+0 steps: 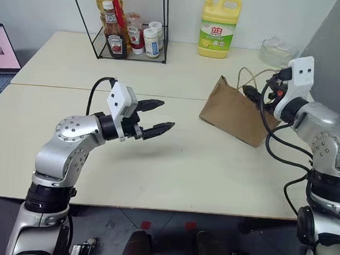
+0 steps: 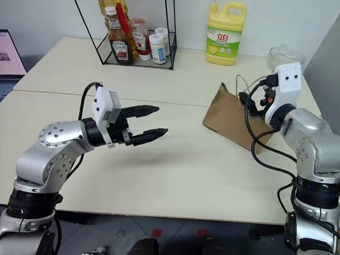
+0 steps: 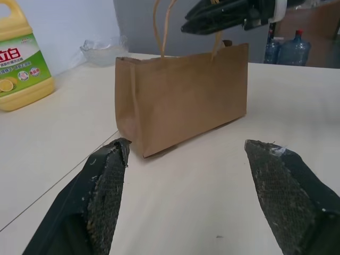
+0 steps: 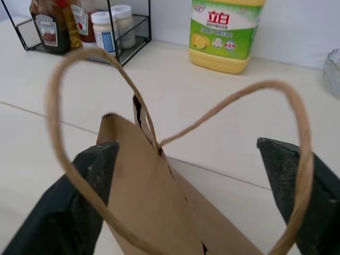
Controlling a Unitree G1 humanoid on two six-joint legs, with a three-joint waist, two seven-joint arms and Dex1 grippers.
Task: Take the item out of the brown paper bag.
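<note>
Setting: A pale table [image 1: 173,162] with a brown paper bag [image 1: 231,114] standing on its right half, creased, its two thin cord handles [image 4: 175,133] rising in loops from the top.

Bag: In the left wrist view the bag stands upright with one broad side facing the camera. Its mouth looks nearly closed, the top edges lying close together.

Item: The item to be removed is hidden. Judging from the task, it sits inside the bag, but the contents cannot be made out.

Right gripper [image 2: 253,102]: It sits at the top of the bag at the bag's right end, among the handles. In the right wrist view its two black fingers [image 4: 90,175] stand spread, one either side of the bag's top edge, with the cord loops arching between them. It pinches nothing.

Left gripper [image 1: 157,117]: It hovers above the bare table, well apart from the bag and pointing toward it. Its fingers are spread wide and empty.

Background: A yellow detergent jug [image 1: 219,26] stands at the far edge, and a black wire rack [image 1: 130,27] holds a ketchup bottle [image 1: 114,34] and small jars. A laptop [image 1: 1,53] sits at the far left.

Step in hand: Probably the approach to the bag's opening; nothing is yet removed.

Next move: It likely calls for parting the mouth, perhaps by one handle or edge, while the other gripper steadies the bag. The light paper may tip or slide.
</note>
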